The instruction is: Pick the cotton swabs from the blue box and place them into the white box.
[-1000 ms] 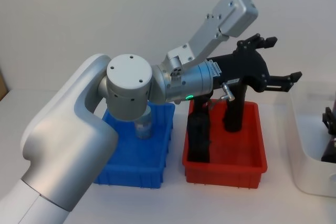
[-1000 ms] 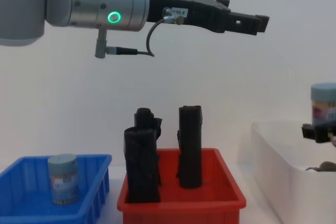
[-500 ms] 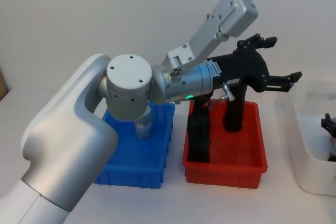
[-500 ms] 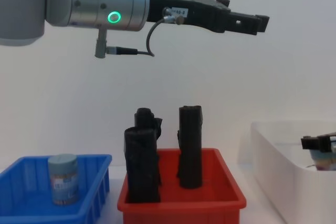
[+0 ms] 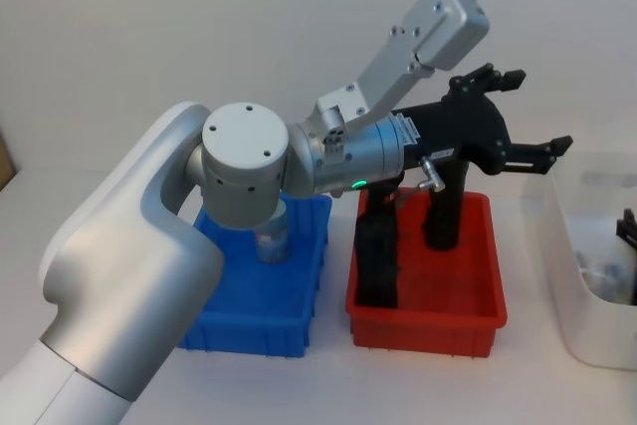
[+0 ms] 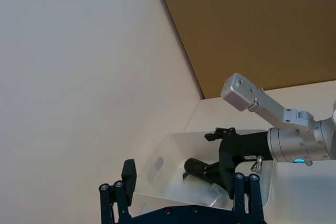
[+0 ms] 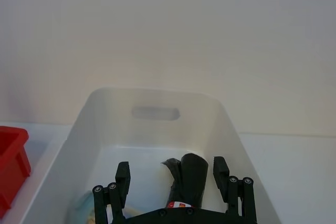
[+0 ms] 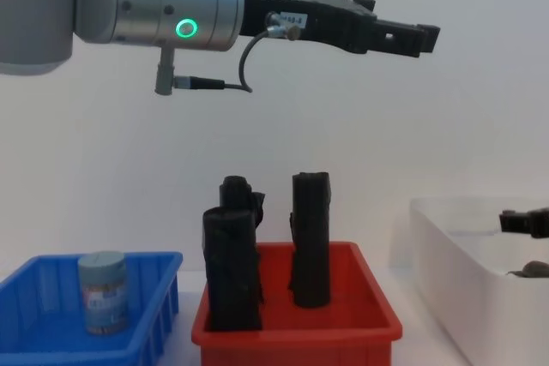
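Right gripper (image 7: pixel 170 195) sits low inside the white box (image 7: pixel 157 109), and its two fingers are spread apart with nothing held between them. Under it in the box lie a black roll (image 7: pixel 188 178) and, off to one side, a round pale jar top that looks like a cotton swab jar (image 7: pixel 84 207). It seems this jar is already dropped off.

On the near left of the table, one more cotton swab jar (image 8: pixel 103 291) stands upright in the blue box (image 8: pixel 34 332), waiting for its turn. Next to it, the red bin (image 8: pixel 296 327) holds tall black rolls (image 8: pixel 310 239) standing up.

Higher up and farther back, the left gripper (image 8: pixel 410 39) hangs in the air above the red bin. Its fingers are wide apart and empty, maybe just waiting out of the way.
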